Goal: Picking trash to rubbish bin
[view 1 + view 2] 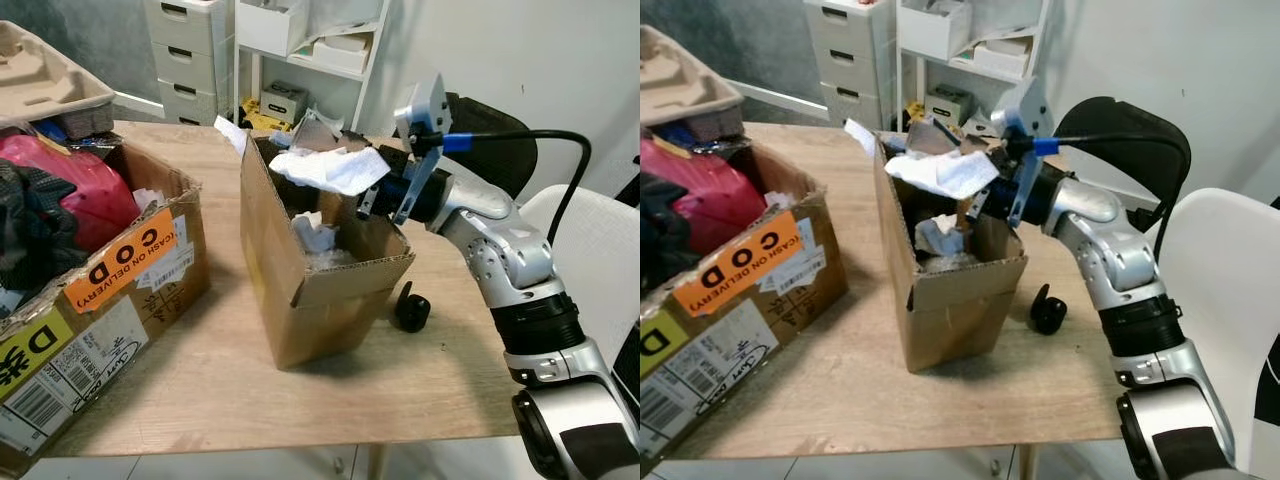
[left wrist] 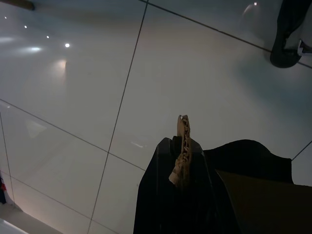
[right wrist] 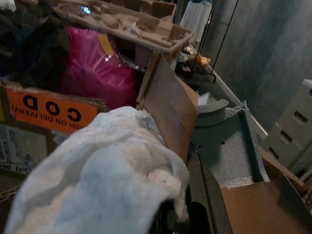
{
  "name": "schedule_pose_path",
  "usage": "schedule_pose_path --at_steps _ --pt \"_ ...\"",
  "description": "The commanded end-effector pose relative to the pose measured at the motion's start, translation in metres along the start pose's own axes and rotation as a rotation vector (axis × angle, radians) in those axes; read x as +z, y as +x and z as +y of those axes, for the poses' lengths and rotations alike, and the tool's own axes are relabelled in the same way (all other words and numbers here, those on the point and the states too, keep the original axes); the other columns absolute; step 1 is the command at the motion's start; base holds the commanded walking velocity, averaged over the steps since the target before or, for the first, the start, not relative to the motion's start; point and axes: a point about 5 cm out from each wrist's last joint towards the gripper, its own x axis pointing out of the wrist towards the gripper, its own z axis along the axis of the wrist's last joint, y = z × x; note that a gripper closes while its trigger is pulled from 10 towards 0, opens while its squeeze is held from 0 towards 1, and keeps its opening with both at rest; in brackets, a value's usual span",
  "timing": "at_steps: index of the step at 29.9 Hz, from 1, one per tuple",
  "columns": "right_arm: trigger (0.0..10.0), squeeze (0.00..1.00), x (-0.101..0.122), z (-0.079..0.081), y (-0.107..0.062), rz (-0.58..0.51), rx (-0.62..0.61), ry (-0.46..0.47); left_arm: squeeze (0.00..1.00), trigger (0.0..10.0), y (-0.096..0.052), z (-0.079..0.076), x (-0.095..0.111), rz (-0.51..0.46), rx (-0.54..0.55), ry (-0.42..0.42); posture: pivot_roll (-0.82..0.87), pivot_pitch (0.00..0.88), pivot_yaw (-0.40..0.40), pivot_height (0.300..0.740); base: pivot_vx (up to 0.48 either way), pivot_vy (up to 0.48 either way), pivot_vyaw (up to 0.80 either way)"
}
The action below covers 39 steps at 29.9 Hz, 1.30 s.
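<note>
A crumpled white tissue (image 1: 325, 168) hangs over the open top of a tall cardboard box (image 1: 300, 285) in the middle of the wooden table (image 1: 200, 370). My right gripper (image 1: 372, 192) is shut on the tissue's right end, reaching in from the right just above the box's rim. In the right wrist view the tissue (image 3: 97, 180) bulges over the black fingers (image 3: 202, 195). More white crumpled paper (image 1: 318, 235) lies inside the box. My left gripper (image 2: 183, 146) hangs over the tiled floor, fingers together with a tan frayed strip at their seam.
A small black object (image 1: 412, 308) lies on the table right of the box. A large cardboard box with an orange COD label (image 1: 120, 262) holds a pink bag (image 1: 85, 195) at the left. A white chair (image 1: 590, 230) is at the right; drawers (image 1: 190, 45) stand behind.
</note>
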Motion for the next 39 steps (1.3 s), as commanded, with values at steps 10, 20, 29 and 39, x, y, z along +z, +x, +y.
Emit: schedule_pose_path --at_steps 10,20,29,39 --pt "10.0 0.0 0.024 -0.015 -0.004 -0.216 -0.114 0.156 0.0 10.0 -0.001 -0.005 -0.007 0.017 -0.018 0.029 0.04 0.112 -0.071 0.74 0.0 0.0 0.0" --pt "10.0 0.0 0.039 -0.015 0.006 -0.463 -0.126 0.455 0.0 10.0 -0.001 -0.007 -0.005 0.012 -0.019 0.034 0.04 0.109 -0.078 0.74 0.0 0.0 0.0" --pt "10.0 0.0 0.025 -0.01 0.025 -0.568 -0.192 0.831 0.0 10.0 -0.001 -0.008 -0.003 0.007 -0.022 0.042 0.04 0.102 -0.081 0.74 0.0 0.0 0.0" --pt "10.0 0.0 0.006 -0.001 0.036 -0.436 -0.258 0.943 0.0 10.0 0.0 -0.007 -0.001 0.001 -0.018 0.051 0.04 0.104 -0.08 0.74 0.0 0.0 0.0"
